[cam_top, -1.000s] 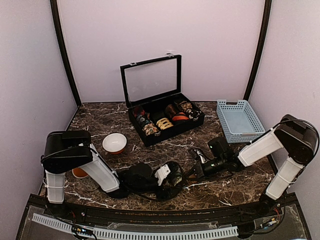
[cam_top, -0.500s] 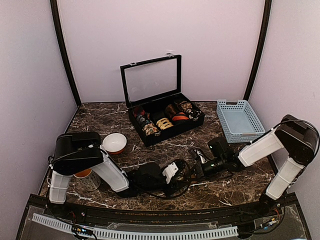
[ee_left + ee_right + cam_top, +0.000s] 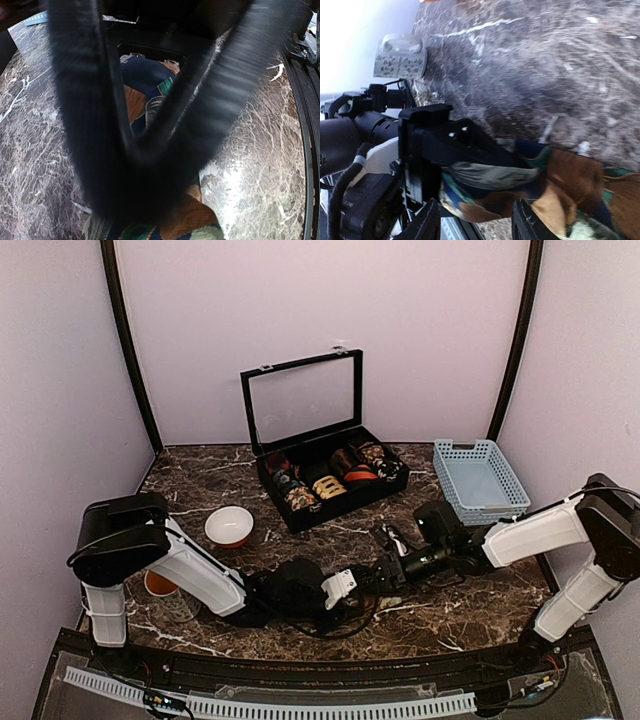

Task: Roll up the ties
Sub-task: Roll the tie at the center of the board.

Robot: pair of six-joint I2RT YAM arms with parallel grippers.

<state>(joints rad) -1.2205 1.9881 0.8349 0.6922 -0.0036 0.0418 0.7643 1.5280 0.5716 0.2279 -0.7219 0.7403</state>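
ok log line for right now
tie: front of table, between both arms | left fingers: clamped on tie | right fingers: open, at the tie

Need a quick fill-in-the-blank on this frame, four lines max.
1. The lid of the black case stands ____.
2. The plastic basket beside the case is ____.
3. The white bowl sits nearer the ____ arm.
4. Between the left gripper and the right gripper lies a patterned ____.
Missing words: open; blue; left; tie.
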